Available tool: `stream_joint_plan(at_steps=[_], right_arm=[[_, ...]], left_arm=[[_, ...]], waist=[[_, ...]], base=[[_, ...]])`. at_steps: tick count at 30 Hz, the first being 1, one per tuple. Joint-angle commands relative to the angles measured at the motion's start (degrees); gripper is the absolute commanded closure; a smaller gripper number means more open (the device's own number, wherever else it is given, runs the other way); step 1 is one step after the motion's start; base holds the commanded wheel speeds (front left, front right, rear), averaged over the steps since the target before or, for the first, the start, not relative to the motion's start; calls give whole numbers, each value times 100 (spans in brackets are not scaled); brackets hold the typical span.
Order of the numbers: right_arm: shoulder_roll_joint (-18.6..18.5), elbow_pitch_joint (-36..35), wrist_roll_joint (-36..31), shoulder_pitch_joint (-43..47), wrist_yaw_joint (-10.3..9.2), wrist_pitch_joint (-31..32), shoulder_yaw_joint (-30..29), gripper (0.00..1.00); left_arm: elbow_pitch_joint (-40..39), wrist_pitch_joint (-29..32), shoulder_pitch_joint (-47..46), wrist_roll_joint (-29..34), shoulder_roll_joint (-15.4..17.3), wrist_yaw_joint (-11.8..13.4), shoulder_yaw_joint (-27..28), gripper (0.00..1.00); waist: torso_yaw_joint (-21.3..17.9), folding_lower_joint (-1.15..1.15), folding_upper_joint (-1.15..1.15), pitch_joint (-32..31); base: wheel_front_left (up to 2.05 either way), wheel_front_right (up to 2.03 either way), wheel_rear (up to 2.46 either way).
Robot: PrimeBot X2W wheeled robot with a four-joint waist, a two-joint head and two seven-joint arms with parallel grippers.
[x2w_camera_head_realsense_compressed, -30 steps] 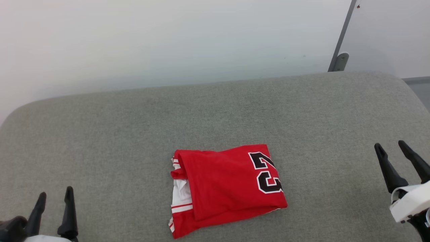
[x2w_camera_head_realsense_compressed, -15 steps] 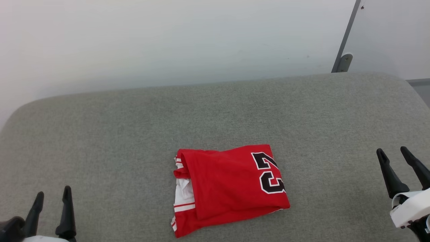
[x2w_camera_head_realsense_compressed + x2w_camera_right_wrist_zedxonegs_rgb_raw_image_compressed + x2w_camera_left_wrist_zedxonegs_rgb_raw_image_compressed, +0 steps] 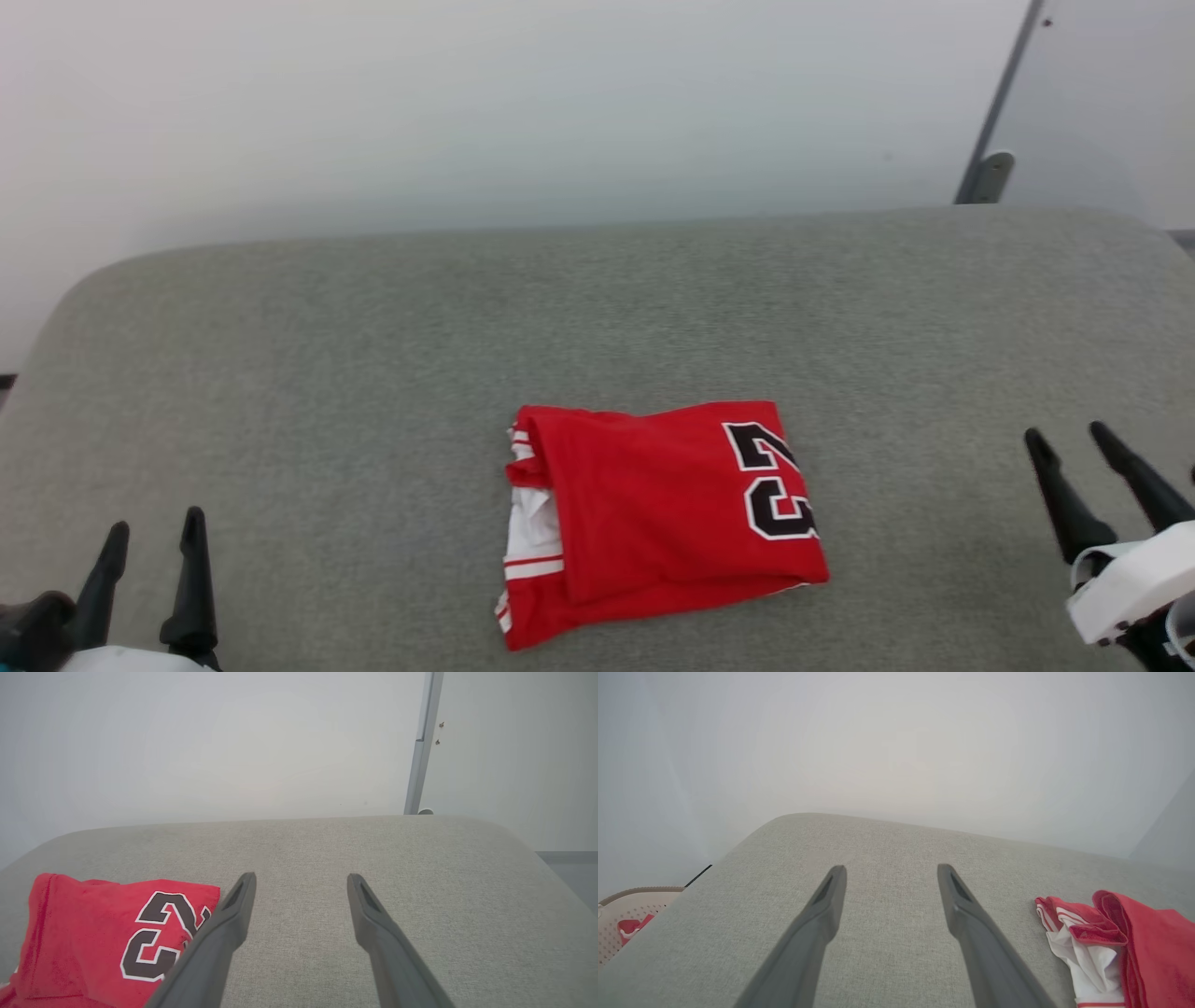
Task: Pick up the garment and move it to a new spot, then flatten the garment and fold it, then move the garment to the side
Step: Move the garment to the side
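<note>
Gaping empty, left end effector (image 3: pixel 157 521) and right end effector (image 3: pixel 1064 431) flank the garment (image 3: pixel 663 513), folded rectangular on woven cushion (image 3: pixel 373 373).

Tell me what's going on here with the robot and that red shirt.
Nothing is being held right now. The red jersey lies folded in a compact packet on the grey cushion, its black number facing up. The left gripper and the right gripper are both open, one on each side of the jersey and well apart from it. The folding looks done, so moving the jersey to the side is probably what is left.
</note>
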Motion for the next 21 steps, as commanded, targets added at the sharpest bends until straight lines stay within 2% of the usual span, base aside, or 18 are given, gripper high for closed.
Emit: stream_joint_plan(at_steps=[1,6,15,21], right_arm=[[31,-26,29,11,-10,70,58,0],[89,-4,131,-117,-10,396,333,0],[26,237,452,-451,-10,1045,914,0],[-24,535,617,-658,-10,1653,1027,0]], left_arm=[[-13,14,-33,-4,16,-2,-10,0],[-57,41,-48,-9,-25,28,-62,0],[-59,57,-189,-42,-120,-63,-181,0],[14,41,-302,-40,-172,-95,-242,0]], waist=[[145,0,0,22],[507,0,0,77],[1218,0,0,342],[1562,0,0,558]], base=[[0,0,0],[0,0,0],[0,0,0],[0,0,0]])
